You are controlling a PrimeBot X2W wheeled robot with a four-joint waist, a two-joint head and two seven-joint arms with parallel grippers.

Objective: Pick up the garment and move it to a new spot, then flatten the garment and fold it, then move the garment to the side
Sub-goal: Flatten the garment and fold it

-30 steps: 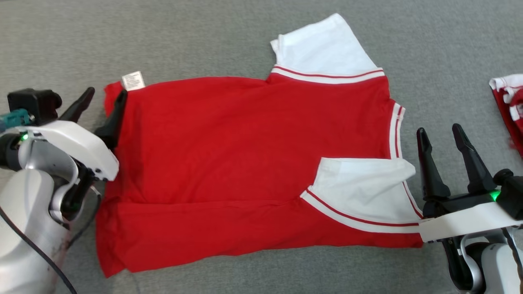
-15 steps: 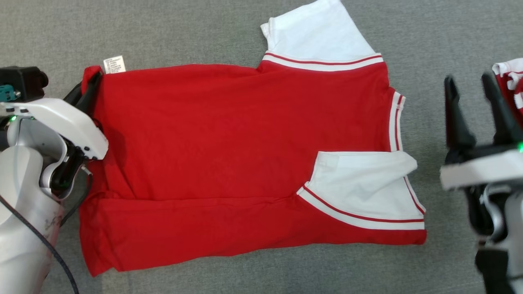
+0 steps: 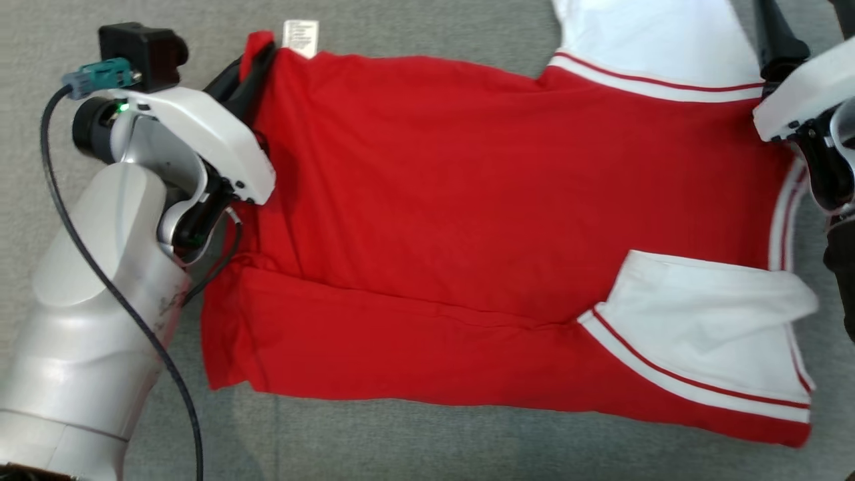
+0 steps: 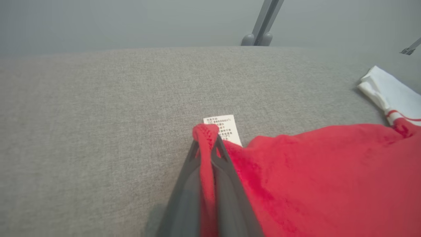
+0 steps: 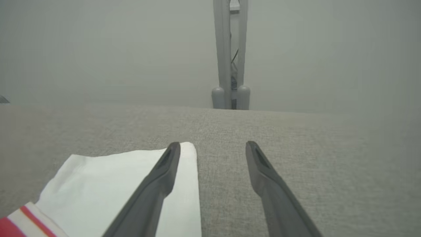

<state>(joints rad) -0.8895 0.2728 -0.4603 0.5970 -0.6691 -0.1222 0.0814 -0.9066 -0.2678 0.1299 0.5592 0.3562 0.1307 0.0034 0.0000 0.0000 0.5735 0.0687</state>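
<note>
So the big grey surface (image 3: pixel 414 447) is a coarse woven fabric, a bit fuzzy. Spread across it is the garment (image 3: pixel 467 200), a soft red knit shirt. It lies mostly flat, with one long fold ridge along its near side. Both sleeves are white with red-and-white striped bands, and the near sleeve (image 3: pixel 701 327) is flopped over onto the red body. The left gripper (image 4: pixel 207 146) is pinched tight on the shirt's red hem corner, stitched edge poking past the tips. The right gripper (image 5: pixel 213 144) is spread wide with nothing in it, one finger over the far sleeve (image 5: pixel 98 177). A tiny white care label (image 4: pixel 224 128) sits beside the pinched corner, its print too small to read.
</note>
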